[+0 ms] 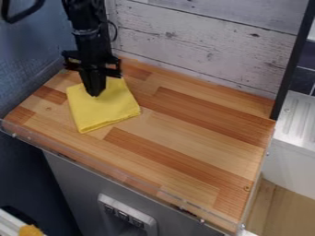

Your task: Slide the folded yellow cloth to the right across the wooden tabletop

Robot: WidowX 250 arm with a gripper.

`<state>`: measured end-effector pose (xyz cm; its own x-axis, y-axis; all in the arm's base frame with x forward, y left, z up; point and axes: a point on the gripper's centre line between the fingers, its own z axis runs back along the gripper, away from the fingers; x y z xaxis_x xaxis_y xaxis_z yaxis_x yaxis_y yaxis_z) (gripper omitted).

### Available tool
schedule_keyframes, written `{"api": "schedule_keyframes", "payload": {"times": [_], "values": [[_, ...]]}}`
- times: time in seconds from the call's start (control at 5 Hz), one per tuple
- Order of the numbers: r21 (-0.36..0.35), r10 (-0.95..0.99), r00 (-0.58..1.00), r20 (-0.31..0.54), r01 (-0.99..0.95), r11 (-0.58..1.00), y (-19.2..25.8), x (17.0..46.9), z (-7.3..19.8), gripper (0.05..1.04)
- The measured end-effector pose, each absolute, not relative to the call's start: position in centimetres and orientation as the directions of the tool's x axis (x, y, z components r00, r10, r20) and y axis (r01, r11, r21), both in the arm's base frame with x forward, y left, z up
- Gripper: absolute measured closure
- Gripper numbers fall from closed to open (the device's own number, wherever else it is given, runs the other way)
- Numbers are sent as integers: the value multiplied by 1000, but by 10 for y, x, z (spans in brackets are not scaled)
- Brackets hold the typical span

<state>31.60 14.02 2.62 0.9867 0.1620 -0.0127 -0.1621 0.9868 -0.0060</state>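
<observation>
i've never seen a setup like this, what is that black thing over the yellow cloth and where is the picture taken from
The black thing is a robot arm. It comes into view at the upper left, and at its lower end is a two-fingered pincer, the part made for grasping. There is just one picture, taken by a fixed camera looking down at a slant.

The surface is a wooden counter made of lighter and darker strips, with a wall of pale, weathered-looking boards behind it. On the counter lies a folded yellow cloth. The pincer points down at the upper part of the cloth; whether it grips any of the fabric, I can't tell from this angle.
</observation>
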Motion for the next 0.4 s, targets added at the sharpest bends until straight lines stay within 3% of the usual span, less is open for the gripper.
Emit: {"api": "schedule_keyframes", "payload": {"times": [0.4], "values": [[-3, 159, 987, 9, -159, 987, 140, 321, 13, 1017]]}}
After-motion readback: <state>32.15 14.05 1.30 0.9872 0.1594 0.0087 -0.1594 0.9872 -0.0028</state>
